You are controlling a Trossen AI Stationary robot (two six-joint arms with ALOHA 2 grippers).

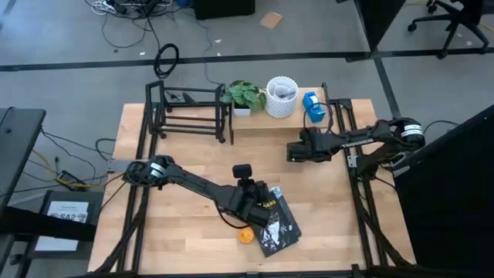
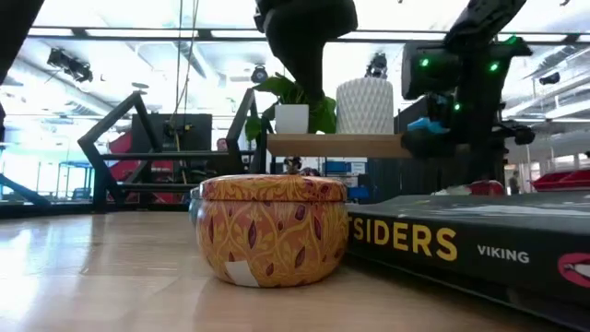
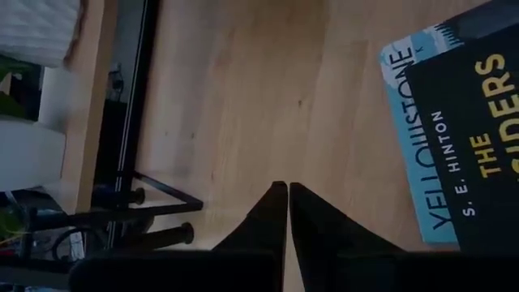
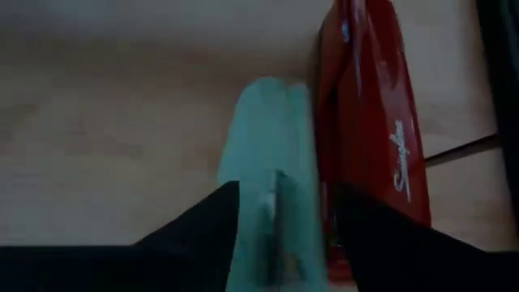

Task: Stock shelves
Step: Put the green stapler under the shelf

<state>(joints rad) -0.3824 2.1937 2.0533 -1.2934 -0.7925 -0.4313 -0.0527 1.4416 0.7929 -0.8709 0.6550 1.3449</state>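
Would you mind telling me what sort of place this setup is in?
Likely a robotics lab or workshop: loose cables on a grey floor, office chairs nearby, and industrial ceiling lights.

The black book (image 3: 478, 138) reads "S. E. HINTON" and "VIKING", the blue book (image 3: 418, 138) "YELLOWSTONE", the red stapler (image 4: 381, 122) "Swingline"

my two arms: dark jointed links, left arm (image 1: 193, 184) with a small black camera block at the wrist, right arm (image 1: 363, 139) with pale bands at its base joint and green lights glowing on the wrist housing, tapering black fingers (image 3: 280, 223).
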